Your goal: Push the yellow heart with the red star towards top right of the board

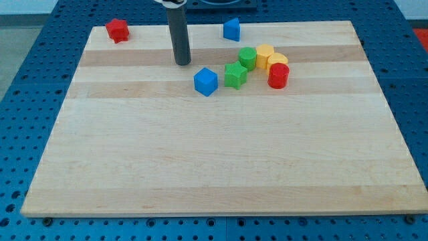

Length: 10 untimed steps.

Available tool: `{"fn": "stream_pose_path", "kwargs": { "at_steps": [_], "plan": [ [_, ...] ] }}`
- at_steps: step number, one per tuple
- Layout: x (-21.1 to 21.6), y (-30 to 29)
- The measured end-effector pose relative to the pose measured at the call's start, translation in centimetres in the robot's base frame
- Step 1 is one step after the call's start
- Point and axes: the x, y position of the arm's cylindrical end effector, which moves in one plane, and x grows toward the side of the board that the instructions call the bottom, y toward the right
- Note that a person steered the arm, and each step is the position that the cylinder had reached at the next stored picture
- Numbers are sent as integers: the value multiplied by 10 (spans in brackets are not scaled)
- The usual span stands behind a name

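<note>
My tip (182, 63) rests on the board near the view's top, left of centre. A red star-like block (118, 30) sits at the top left corner, far left of the tip. Two yellow blocks sit right of centre: one (265, 54) and one (277, 62) touching it; which is the heart I cannot tell. A red cylinder (278, 75) touches the lower yellow block. A green block (247, 57) and a green star (235, 75) lie left of the yellows. A blue cube (206, 81) lies just below and right of the tip.
Another blue block (231, 29) stands near the top edge, right of the tip. The wooden board (221, 167) lies on a blue perforated table (27, 100).
</note>
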Motion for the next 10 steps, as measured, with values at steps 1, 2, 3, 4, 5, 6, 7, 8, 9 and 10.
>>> {"fn": "stream_pose_path", "kwargs": {
  "at_steps": [1,2,3,4,5,6,7,8,9,10],
  "plan": [
    [2,-20],
    [8,-94],
    [20,-196],
    [20,-221],
    [16,-223],
    [-31,-222],
    [-95,-222],
    [-118,-218],
    [-111,-189],
    [-86,-150]
  ]
}}
